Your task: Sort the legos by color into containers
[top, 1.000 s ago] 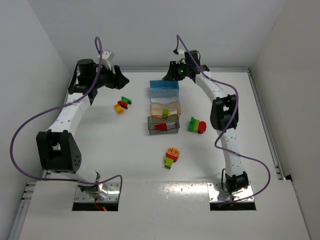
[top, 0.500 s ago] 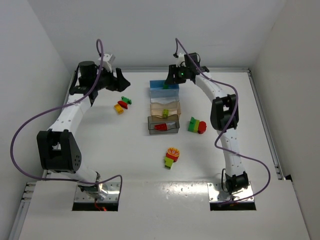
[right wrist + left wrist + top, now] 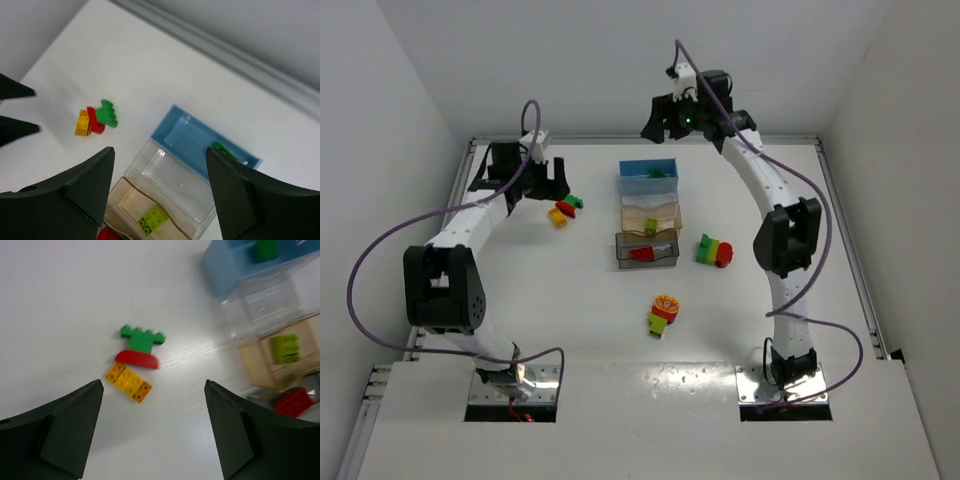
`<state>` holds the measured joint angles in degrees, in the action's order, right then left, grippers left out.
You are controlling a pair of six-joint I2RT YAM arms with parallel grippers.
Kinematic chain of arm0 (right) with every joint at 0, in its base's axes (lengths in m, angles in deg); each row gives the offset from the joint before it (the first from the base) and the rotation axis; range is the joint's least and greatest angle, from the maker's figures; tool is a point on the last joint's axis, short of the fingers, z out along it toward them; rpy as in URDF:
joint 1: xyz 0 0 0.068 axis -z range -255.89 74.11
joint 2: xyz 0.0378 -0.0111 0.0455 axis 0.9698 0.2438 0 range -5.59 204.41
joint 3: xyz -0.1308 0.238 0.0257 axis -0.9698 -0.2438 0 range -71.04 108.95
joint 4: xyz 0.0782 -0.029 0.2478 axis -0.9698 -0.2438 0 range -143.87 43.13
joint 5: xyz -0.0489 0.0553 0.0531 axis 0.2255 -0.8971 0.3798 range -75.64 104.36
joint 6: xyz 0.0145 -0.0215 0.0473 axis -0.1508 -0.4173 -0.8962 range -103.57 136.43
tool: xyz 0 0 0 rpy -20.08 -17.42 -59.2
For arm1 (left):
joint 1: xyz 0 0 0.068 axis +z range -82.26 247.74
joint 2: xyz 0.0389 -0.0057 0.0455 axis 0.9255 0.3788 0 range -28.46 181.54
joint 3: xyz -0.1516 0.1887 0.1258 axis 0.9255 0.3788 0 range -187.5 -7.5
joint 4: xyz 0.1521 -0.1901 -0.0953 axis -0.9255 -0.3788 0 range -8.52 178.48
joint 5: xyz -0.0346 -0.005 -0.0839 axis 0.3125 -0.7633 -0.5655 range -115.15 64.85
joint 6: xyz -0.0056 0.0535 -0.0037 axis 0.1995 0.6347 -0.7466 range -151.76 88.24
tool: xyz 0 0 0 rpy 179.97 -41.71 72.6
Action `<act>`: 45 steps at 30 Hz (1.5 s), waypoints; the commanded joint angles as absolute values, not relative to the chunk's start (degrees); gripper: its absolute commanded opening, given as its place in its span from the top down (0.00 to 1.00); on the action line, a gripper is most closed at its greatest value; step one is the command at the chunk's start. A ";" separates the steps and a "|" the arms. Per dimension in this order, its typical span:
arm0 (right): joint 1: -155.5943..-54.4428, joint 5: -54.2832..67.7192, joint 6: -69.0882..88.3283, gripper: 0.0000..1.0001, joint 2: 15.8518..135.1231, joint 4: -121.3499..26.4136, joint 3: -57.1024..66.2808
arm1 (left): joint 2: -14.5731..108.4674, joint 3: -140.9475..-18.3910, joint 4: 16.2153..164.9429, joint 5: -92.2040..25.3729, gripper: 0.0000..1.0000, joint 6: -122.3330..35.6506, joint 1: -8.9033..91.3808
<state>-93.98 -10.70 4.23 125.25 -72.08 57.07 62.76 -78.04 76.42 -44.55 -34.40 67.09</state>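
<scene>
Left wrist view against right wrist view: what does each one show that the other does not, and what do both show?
Only the left wrist view: the red brick, seen clearly; the right wrist view catches just a red sliver at its bottom edge. Only the right wrist view: the open right gripper and the grey rail crossing its upper part. Both: the green, red and yellow clump, the blue bin holding a green brick, and the tan bin holding a lime brick.

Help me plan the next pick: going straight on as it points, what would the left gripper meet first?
Likely the green-red-yellow lego clump on the table, centred before the open left gripper; depth unclear.
</scene>
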 commanded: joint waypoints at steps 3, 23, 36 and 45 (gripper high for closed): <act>-92.42 -7.97 12.30 0.26 113.07 -71.92 50.98 | 69.87 -79.74 65.65 -32.19 0.09 -37.38 68.00; -86.62 -8.93 12.83 0.26 108.58 -72.45 44.71 | 81.49 -84.92 66.77 -27.10 0.19 -49.34 64.13; -86.61 -8.93 12.83 0.26 108.58 -72.45 43.56 | 87.38 -89.50 67.29 -18.56 0.29 -49.34 63.61; -86.61 -9.45 12.83 0.26 108.58 -72.45 43.56 | 83.96 -86.60 66.77 -18.30 0.59 -46.80 66.60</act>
